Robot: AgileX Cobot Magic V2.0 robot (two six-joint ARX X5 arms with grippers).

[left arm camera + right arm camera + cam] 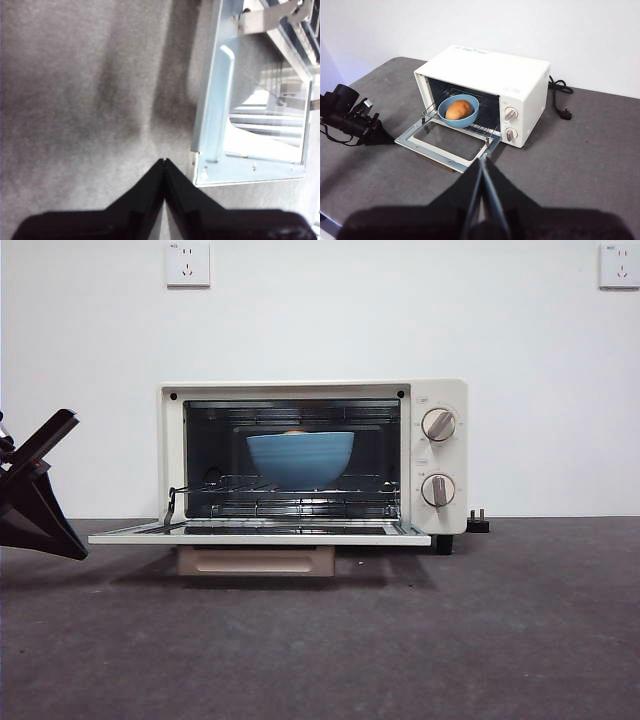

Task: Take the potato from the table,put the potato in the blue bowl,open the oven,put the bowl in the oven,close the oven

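The cream-white oven (430, 455) (490, 80) stands on the dark grey table (500, 640) with its door (260, 534) (445, 142) (250, 150) folded down flat. On the wire rack inside sits the blue bowl (300, 458) (458, 119), and the brown potato (458, 109) lies in it. My left gripper (164, 161) (40, 490) (372, 131) is shut and empty, low over the table just off the door's left corner. High up and back from the oven front, my right gripper (482, 159) is shut on nothing.
The oven's black power cord and plug (562, 97) (478, 523) lie on the table to the oven's right. Two wall sockets (188, 262) (620, 264) sit high on the white wall behind.
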